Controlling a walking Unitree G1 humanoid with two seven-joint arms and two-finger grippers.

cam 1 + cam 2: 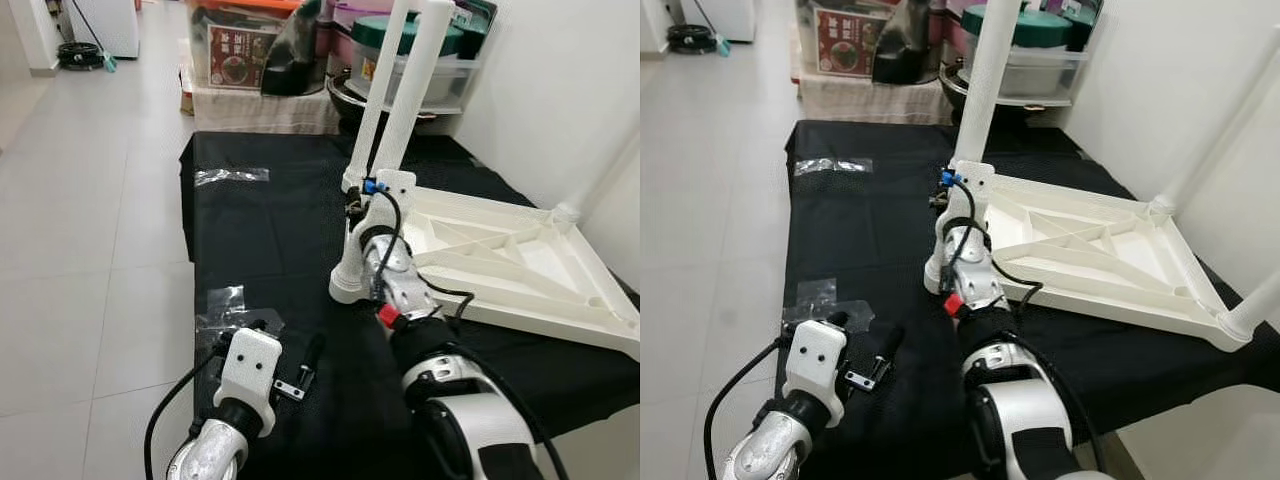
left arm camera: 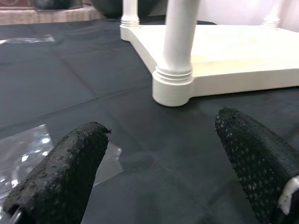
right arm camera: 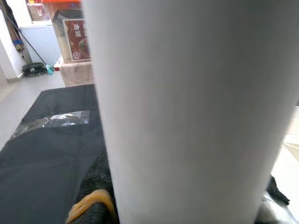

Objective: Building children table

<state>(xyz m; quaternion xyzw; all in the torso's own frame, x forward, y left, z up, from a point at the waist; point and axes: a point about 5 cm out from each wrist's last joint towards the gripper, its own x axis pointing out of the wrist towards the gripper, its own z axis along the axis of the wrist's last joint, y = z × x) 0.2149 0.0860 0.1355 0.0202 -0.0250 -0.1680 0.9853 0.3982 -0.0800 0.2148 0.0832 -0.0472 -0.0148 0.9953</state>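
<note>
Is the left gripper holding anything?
No. In the left wrist view the left gripper has its two black fingers spread apart over bare black cloth, short of the white table leg.

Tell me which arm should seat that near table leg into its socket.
Right, probably. The right gripper is already at the near leg, which fills its wrist view. The left gripper hangs open above the black cloth, away from the tabletop.
</note>
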